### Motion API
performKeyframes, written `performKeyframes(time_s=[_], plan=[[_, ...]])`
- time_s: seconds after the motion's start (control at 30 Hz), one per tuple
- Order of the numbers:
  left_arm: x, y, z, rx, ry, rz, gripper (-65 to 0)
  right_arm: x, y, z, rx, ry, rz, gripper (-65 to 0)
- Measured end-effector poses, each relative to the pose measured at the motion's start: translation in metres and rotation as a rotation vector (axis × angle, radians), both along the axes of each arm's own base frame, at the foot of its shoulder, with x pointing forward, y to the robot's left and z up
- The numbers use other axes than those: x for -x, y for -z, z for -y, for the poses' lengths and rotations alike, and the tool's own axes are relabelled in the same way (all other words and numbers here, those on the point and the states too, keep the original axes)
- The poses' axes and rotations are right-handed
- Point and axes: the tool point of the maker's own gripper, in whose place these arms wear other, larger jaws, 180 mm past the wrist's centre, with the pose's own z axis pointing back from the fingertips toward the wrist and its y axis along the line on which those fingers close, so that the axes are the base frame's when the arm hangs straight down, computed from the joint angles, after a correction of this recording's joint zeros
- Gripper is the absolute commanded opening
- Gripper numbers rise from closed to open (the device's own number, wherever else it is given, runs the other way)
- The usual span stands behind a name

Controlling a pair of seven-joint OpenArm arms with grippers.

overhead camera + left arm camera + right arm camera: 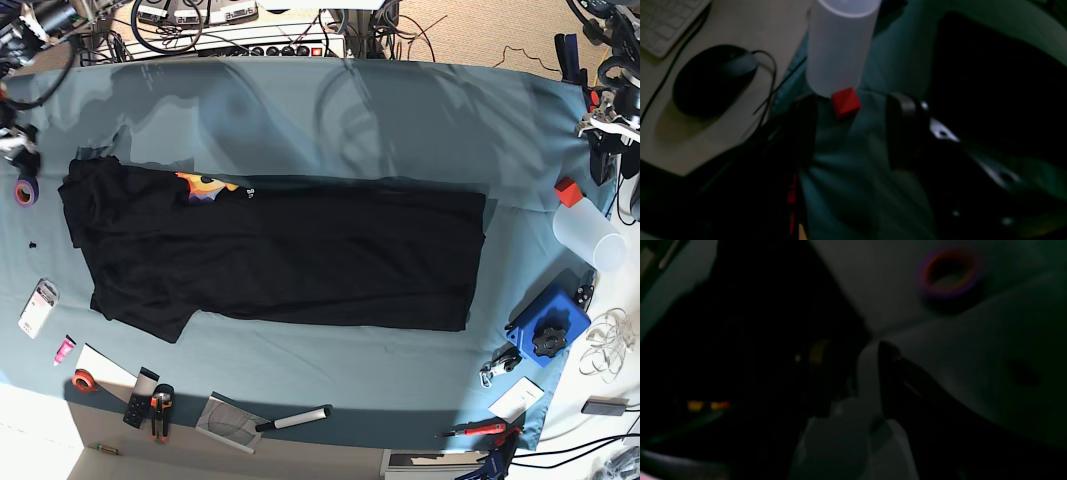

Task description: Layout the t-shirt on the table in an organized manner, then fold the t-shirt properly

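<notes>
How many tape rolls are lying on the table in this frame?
2: a purple tape roll at the table's edge beside the t-shirt's sleeve end, and an orange tape roll near that end's front corner. Others may be hidden.

The left hand [851, 133] has two black rounded fingers [903, 130], a silver bracket with holes, and a red cable.

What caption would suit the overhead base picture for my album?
Black t-shirt folded lengthwise on the teal table, tools scattered along the edges.
</notes>
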Motion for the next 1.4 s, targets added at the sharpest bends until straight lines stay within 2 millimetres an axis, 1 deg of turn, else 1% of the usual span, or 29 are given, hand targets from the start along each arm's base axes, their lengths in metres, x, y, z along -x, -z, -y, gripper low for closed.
performKeyframes(time_s=[0.1,0.2,0.33,0.37,0.47,0.53,0.63,0.8,0.9,1.0,1.03,1.1,1.17,1.2,1.33,1.4], plan=[[0.0,0.0,0.0,0.0,0.0,0.0,-31.9,-0.005,0.025,-0.014,-0.063,-0.025,-0.03,-42.0],[0.0,0.0,0.0,0.0,0.0,0.0,-31.9,-0.009,0.04,-0.028,-0.109,-0.054,-0.052,-42.0],[0.0,0.0,0.0,0.0,0.0,0.0,-31.9,-0.013,0.04,-0.036,-0.141,-0.072,-0.053,-41.9],[0.0,0.0,0.0,0.0,0.0,0.0,-31.9,-0.013,0.039,-0.04,-0.159,-0.082,-0.048,-40.6],[0.0,0.0,0.0,0.0,0.0,0.0,-31.9,-0.013,0.036,-0.051,-0.211,-0.12,-0.039,-33.2],[0.0,0.0,0.0,0.0,0.0,-0.001,-31.9,-0.014,0.033,-0.055,-0.229,-0.141,-0.022,-32.7],[0.0,0.0,0.0,0.0,0.0,0.0,-31.9,-0.016,0.03,-0.053,-0.225,-0.131,0.0,-32.7],[0.0,0.0,0.0,0.0,0.0,0.0,-31.9,-0.021,0.03,-0.034,-0.156,-0.044,0.02,-32.8],[-0.001,-0.002,0.003,0.017,0.007,0.015,-31.9,-0.022,0.031,-0.033,-0.156,-0.036,0.018,-32.8],[-0.005,-0.003,0.01,0.046,0.024,0.033,-31.9,-0.029,0.029,-0.037,-0.165,-0.037,0.034,-32.8],[-0.007,0.0,0.016,0.064,0.03,0.03,-31.9,-0.03,0.03,-0.04,-0.174,-0.037,0.04,-32.8],[-0.012,0.008,0.036,0.101,0.081,0.018,-31.9,-0.032,0.035,-0.048,-0.196,-0.037,0.045,-32.8],[-0.018,0.021,0.054,0.118,0.129,-0.013,-32.0,-0.033,0.037,-0.053,-0.21,-0.035,0.053,-32.8],[-0.022,0.029,0.059,0.109,0.14,-0.029,-32.0,-0.034,0.037,-0.053,-0.211,-0.035,0.054,-32.8],[-0.033,0.067,0.057,0.155,0.058,-0.105,-31.9,-0.034,0.037,-0.053,-0.211,-0.035,0.053,-32.8],[-0.037,0.082,0.068,0.232,0.083,-0.14,-31.9,-0.034,0.038,-0.053,-0.208,-0.035,0.049,-32.8]])
